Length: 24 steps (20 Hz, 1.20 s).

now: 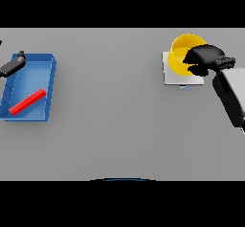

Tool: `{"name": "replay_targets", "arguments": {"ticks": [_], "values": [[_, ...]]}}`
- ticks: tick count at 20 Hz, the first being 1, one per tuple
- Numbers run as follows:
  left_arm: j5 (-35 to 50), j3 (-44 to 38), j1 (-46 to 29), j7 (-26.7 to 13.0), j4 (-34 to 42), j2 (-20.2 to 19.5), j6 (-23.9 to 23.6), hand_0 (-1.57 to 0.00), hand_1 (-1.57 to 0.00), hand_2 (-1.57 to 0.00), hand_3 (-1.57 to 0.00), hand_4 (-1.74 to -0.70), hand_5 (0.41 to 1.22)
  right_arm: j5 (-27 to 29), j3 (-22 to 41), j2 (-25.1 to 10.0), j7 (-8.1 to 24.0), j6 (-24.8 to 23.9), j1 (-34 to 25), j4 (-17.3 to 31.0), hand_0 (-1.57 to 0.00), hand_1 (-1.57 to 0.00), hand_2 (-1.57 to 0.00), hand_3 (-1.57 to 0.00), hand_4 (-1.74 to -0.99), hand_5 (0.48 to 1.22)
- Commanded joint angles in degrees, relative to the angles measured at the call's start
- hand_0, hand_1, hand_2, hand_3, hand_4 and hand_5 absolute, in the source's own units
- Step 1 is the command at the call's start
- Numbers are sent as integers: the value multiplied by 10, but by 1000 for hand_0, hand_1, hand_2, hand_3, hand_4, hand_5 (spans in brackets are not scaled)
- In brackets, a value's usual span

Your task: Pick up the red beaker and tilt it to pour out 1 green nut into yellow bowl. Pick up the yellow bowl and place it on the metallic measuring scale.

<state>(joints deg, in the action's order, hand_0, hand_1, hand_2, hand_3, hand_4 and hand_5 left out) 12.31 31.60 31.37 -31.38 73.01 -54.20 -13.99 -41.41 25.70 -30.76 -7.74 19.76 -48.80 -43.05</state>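
Gripping, seemingly, yellow bowl [183,54]: right hand [205,60].

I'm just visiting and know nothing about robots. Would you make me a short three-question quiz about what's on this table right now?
1. True or false: the yellow bowl sits on the metallic scale.
2. Which hand is at the bowl? A) left hand B) right hand
3. Fill in: the red beaker lies in the blue ____.

Key: 1 true, seen from above. 2 B; its fingers curl round the bowl's rim. 3 tray, on the table's left, with the left hand at its far corner.
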Motion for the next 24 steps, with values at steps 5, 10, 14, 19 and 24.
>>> {"name": "replay_targets", "arguments": {"ticks": [5, 10, 14, 19, 24], "values": [[3, -1, 6, -7, -1, 4, 1, 1, 1, 1, 1, -806, 734, -1, 8, 15, -10, -25, -8, 44, -1548, -1420, -1568, -1481, -1721, 1221], [3, 2, 11, -13, -11, 9, 7, 1, 1, 1, 1, -812, 744, 15, -1, 18, -3, -3, -22, 65, -1219, -1083, -1132, -824, -1548, 1053], [-9, 9, 24, -12, -34, 23, 7, 1, 1, 1, 1, -805, 740, 15, 0, 21, -9, 5, -27, 79, -499, -443, -597, -635, -1425, 851], [-2, 0, 22, -1, -35, 20, 9, 1, 1, 1, 1, -812, 736, 6, 10, 23, -30, 10, -38, 96, -163, -144, -288, -475, -1356, 755], [0, -1, 23, -3, -35, 22, 6, 1, 1, 1, 1, -821, 734, -4, 18, 28, -43, 11, -45, 120, -53, -47, -115, -348, -1308, 733]]}}
